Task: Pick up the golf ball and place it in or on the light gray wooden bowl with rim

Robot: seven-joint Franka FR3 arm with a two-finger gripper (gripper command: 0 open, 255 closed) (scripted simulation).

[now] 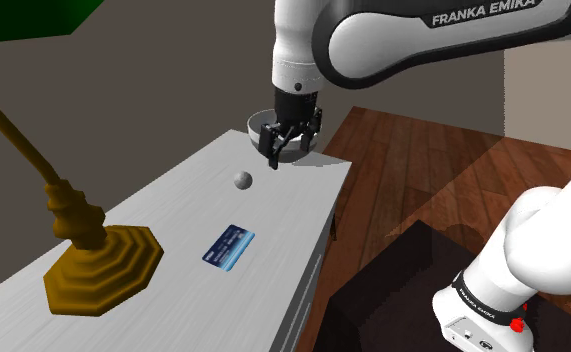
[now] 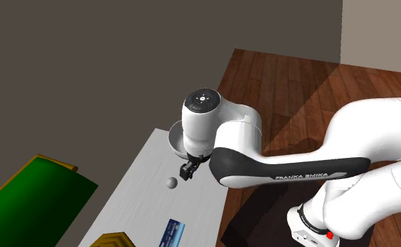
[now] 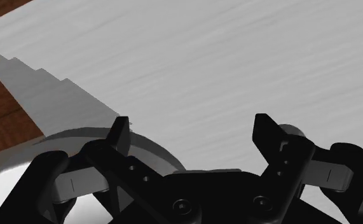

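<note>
Table (image 1: 163, 215): pale grey top. Arm (image 1: 298, 40): white, reaching over far table end. Lamp base (image 1: 101, 268): brassy, octagonal, near end. Bowl (image 1: 256, 125): grey, at far corner (gripper overlaps it in shoulder view). Gripper (image 3: 191, 124): fingers wide apart, nothing between them, nothing held. Card (image 1: 229, 247): blue, flat, 3 o'clock from lamp base. Ball (image 1: 243, 180): grey, on table, 7 o'clock from gripper, 12 o'clock from card, apart from both.

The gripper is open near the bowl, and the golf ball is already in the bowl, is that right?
No. The golf ball lies on the table, apart from the bowl, as the shoulder view shows. The gripper is open near the bowl.
</note>
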